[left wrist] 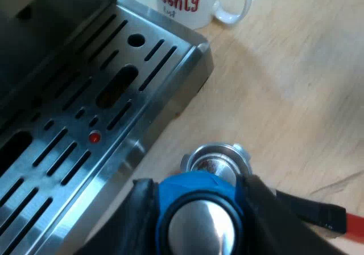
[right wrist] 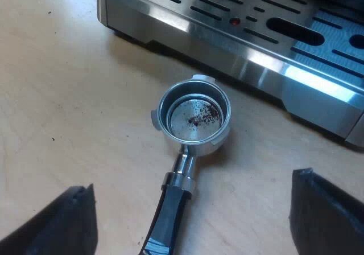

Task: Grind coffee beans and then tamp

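Note:
My left gripper (left wrist: 200, 223) is shut on a blue tamper (left wrist: 193, 189) with a shiny metal face, its black fingers (left wrist: 139, 221) pressed on both sides. The tamper hangs well clear of the metal holder (left wrist: 218, 157), which lies on the wooden table beside the espresso machine's drip tray (left wrist: 85, 112). The holder's basket (right wrist: 194, 117) is nearly bare, with a few dark coffee specks on its floor. Its dark handle (right wrist: 170, 209) runs toward my right gripper (right wrist: 191, 189), which stands open, wide apart, astride the handle without touching it. The handle's red end (left wrist: 355, 227) shows past the tamper.
A white mug (left wrist: 190, 1) with red lettering stands on the table at the corner of the machine's drip tray. The steel edge of the tray (right wrist: 244, 61) runs close behind the holder. Bare wooden table (right wrist: 68, 107) lies around the holder.

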Controlling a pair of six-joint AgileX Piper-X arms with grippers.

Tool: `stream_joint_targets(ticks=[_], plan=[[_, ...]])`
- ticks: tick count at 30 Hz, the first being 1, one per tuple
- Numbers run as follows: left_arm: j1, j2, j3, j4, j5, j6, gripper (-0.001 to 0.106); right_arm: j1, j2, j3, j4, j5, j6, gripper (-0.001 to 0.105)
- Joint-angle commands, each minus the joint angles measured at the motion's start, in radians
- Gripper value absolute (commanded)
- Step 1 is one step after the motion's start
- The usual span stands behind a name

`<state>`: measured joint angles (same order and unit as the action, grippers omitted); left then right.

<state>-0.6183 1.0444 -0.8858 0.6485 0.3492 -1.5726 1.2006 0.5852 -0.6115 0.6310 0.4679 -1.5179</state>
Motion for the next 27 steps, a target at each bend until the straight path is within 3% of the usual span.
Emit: stream_joint_targets(ticks=[1,12,16,27], plan=[[-0.032,0.022,-0.022,-0.006,0.008,0.004,0.000,-0.002,-0.002,-0.002,-0.006,-0.001,-0.012,0.070],[-0.170,0.122,-0.027,-0.094,-0.024,0.004,0.000,-0.002,-0.002,-0.002,-0.006,-0.001,-0.012,0.070],[-0.178,0.161,-0.039,-0.094,-0.024,0.013,0.000,-0.002,-0.002,-0.002,-0.006,-0.001,-0.012,0.070],[-0.178,0.242,-0.045,-0.094,-0.040,0.123,0.000,-0.002,-0.002,-0.002,-0.006,-0.001,-0.012,0.070]])
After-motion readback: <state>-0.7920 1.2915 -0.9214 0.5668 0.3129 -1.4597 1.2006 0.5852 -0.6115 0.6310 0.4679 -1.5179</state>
